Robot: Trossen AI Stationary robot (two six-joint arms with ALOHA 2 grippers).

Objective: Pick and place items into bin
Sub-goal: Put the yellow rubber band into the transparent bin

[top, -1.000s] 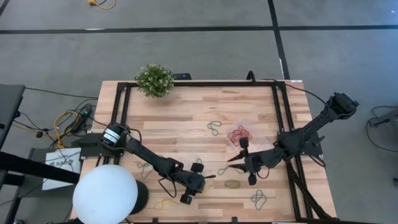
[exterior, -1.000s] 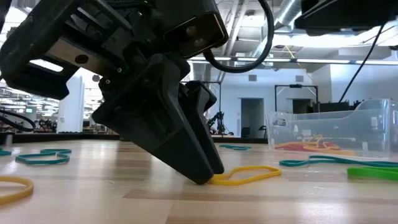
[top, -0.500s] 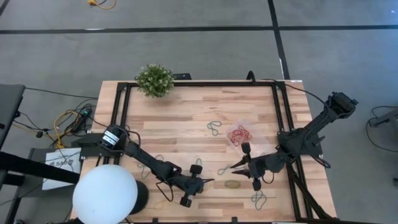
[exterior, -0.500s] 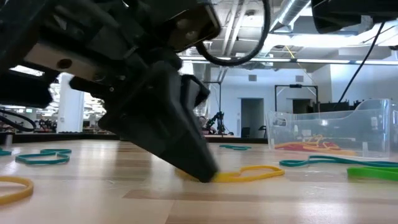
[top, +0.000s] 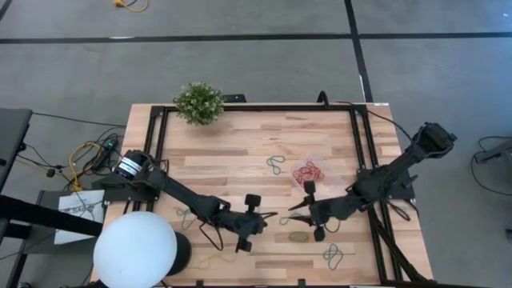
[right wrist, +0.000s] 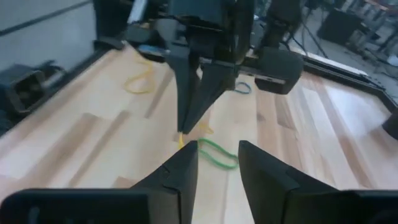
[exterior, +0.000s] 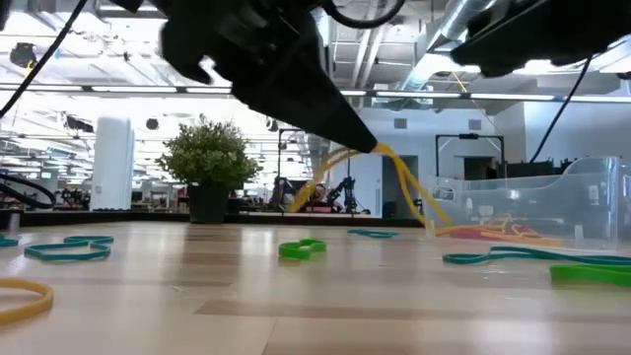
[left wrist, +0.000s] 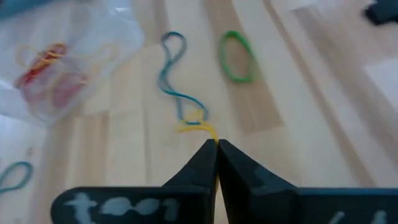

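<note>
My left gripper [top: 272,214] is shut on a yellow rubber band [exterior: 394,182] and stands above the table's near middle. Its tips also show in the left wrist view [left wrist: 216,147] and in the low view [exterior: 373,148]. My right gripper [top: 290,213] faces it from the right, open [right wrist: 217,155], with nothing between its fingers. A green band [right wrist: 214,153] lies flat on the wood between the two grippers. The clear bin [top: 308,172] stands farther back, red and yellow bands on its floor [exterior: 493,229]. My left gripper pinches the yellow band at one point of its loop [left wrist: 210,132], at the very ends of the two fingers. The fingers slant down toward the table's right. The band hangs below the tips as a slack open loop [exterior: 414,202], lifted clear of the wood.
Loose bands lie about: a blue one [left wrist: 177,81] near the green one, teal ones [top: 274,166] [top: 332,256] [exterior: 64,248], a yellow one [exterior: 20,296]. A potted plant [top: 198,102] stands at the far left. A black frame [top: 256,107] rims the table.
My left gripper has shut on the yellow band where it lay on the table, then risen and tipped more level. The band has come up with it and now hangs clear. My right gripper has edged toward the left gripper.
</note>
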